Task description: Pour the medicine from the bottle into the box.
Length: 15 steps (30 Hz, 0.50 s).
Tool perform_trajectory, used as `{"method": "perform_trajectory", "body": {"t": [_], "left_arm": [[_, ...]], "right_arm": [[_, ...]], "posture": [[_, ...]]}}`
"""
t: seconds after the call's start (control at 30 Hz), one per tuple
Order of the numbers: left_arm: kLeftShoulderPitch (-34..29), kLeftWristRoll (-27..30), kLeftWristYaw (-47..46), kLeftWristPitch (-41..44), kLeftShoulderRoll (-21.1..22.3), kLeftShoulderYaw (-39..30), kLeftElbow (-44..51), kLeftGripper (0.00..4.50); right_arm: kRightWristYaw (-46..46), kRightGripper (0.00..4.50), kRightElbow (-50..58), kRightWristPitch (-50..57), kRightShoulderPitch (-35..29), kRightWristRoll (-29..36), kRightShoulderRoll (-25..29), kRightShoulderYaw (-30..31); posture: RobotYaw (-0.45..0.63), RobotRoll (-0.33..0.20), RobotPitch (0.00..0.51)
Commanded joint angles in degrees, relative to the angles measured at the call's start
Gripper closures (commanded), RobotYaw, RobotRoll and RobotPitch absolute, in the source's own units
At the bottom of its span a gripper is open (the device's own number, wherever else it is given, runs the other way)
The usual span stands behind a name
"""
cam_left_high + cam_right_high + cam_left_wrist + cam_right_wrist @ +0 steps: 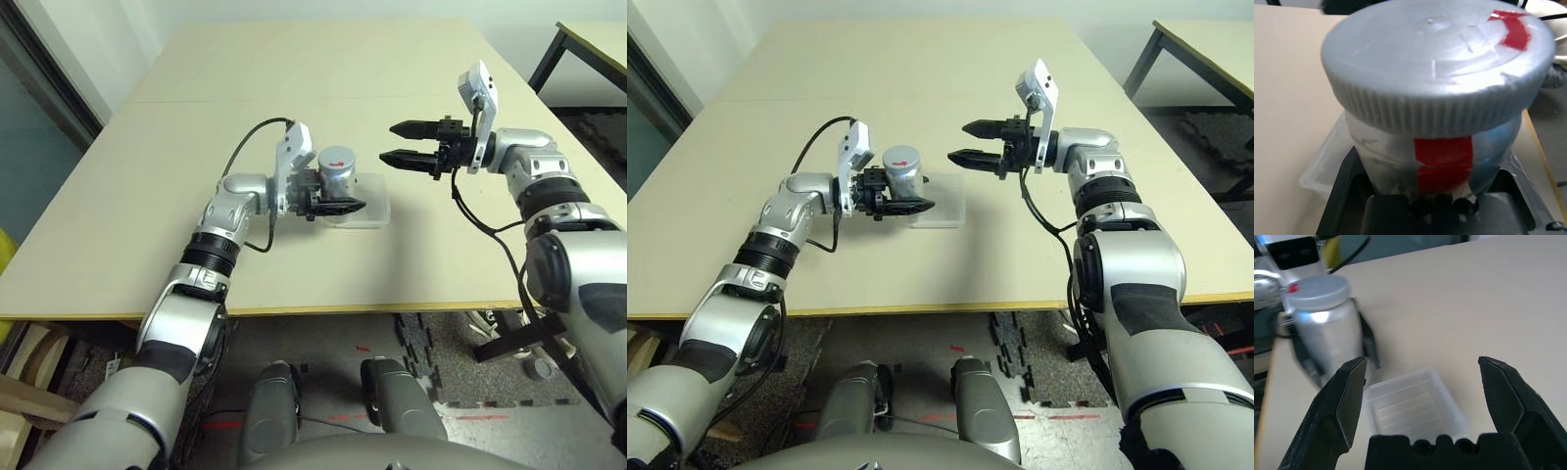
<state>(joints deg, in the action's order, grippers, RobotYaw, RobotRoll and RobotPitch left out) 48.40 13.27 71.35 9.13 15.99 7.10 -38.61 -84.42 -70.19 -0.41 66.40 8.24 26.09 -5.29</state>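
Bottle (337, 174): being gripped upright in the left pincer (338, 207), mid-frame, cap on
Box (373, 206): being left sitting on the tabletop (294, 274), just beside it
Right pincer (397, 144): being held wide open, upper right

Bottle (1400, 161) silver-grey w/ red marks, ribbed cap rim (1425, 115); table (176, 235) beige; box (1415, 406) clear.

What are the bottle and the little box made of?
The bottle looks like shiny silver plastic: its lid has molded ridges and soft glare, though the body might be coated or metal. The box seems to be thin, smooth, clear plastic, because the table's color shows through it.
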Motion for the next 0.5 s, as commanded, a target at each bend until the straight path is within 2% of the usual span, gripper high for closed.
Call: {"method": "perform_trajectory", "body": {"t": [0.03, 0.23, 0.5], "left_arm": [[0.6, -0.5, 0.1, -0.8, -0.1, -0.1, -0.8, 1.82], [0.9, -0.7, 0.1, -1.4, -0.7, 0.2, -1.4, 1.82], [1.1, -1.0, 0.3, -1.8, -0.9, 0.5, -1.7, 1.82]], "right_arm": [[-3.7, 0.00, 1.5, 1.5, 0.2, 0.7, -0.2, -0.1], [-7.6, 0.00, 5.6, 4.7, 0.0, 1.4, -2.6, 1.1], [-8.1, 0.00, 10.5, 6.6, -0.7, 2.2, -6.1, 3.3]], "posture": [[-0.18, 0.000, 0.061], [-0.18, 0.000, 0.055], [-0.18, 0.000, 0.052]]}}
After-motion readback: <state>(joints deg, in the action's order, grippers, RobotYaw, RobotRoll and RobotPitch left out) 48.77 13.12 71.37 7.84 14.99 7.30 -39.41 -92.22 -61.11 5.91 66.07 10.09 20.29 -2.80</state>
